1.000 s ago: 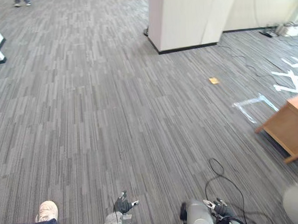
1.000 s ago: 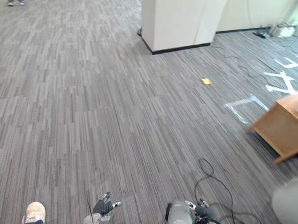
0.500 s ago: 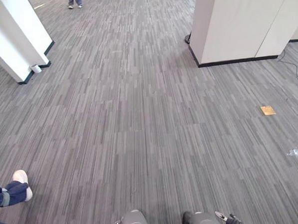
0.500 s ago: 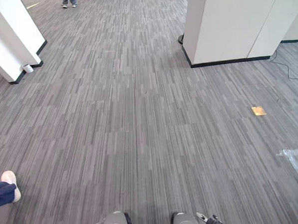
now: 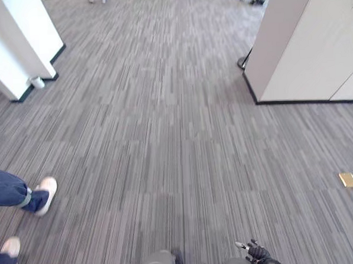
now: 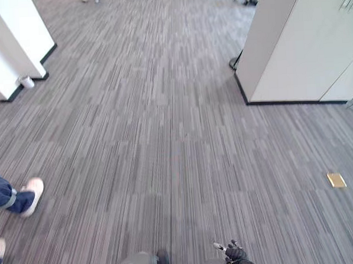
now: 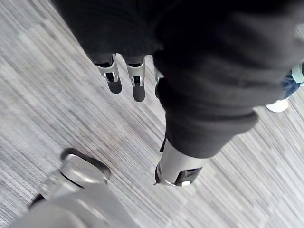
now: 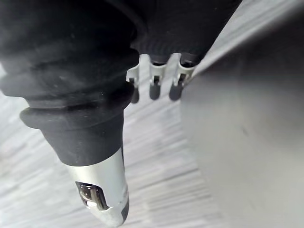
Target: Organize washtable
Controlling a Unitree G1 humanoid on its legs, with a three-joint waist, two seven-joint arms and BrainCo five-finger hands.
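Striped grey carpet floor (image 5: 165, 144) lies before me. My right hand (image 5: 257, 253) hangs low at the bottom edge of the left eye view. In the right wrist view its fingers (image 8: 154, 83) point straight down over the carpet and its thumb (image 8: 102, 190) stands apart, with nothing held. In the left wrist view my left hand's fingers (image 7: 112, 78) hang relaxed above the carpet, the thumb (image 7: 178, 168) apart, also with nothing in them.
A white pillar (image 5: 12, 46) stands at the far left with a small white cup (image 5: 38, 82) at its base. A white wall block (image 5: 314, 48) stands at the right. A brass floor plate (image 5: 348, 180) lies low right. A person's legs and pale shoes (image 5: 40, 195) are close on the left.
The whole picture has swung across the floor, so the camera has turned: the wooden furniture and floor tape have left the view. The person's foot on the left has stepped forward.
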